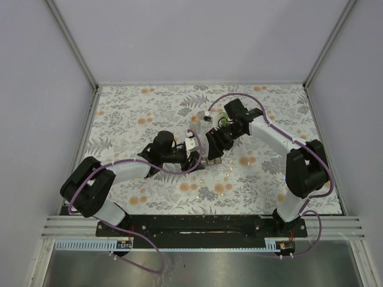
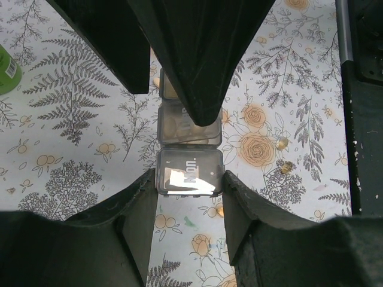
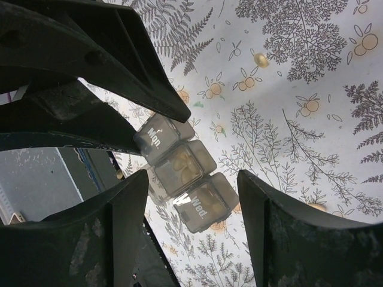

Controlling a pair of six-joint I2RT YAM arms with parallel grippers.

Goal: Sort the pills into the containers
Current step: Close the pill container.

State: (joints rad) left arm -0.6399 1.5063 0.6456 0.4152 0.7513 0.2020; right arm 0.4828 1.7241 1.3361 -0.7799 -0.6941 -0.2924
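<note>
Soft, even light from above fills the top view, and the arms throw only faint, blurred shadows on the floral tablecloth [image 1: 149,113]. In the left wrist view the left gripper [image 2: 190,175] looms near-black and out of focus, with a white glare patch on the lid of the pill organizer [image 2: 198,170] toward 6 o'clock. The right gripper [image 3: 192,179] is similarly underexposed, while the cloth behind it is sharp.

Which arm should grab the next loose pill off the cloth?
Right, probably. The left hand is clamped on the pillbox at its Mon. end, steadying it. The right hand is open and holds nothing, so it is free to fetch a loose pill.
</note>
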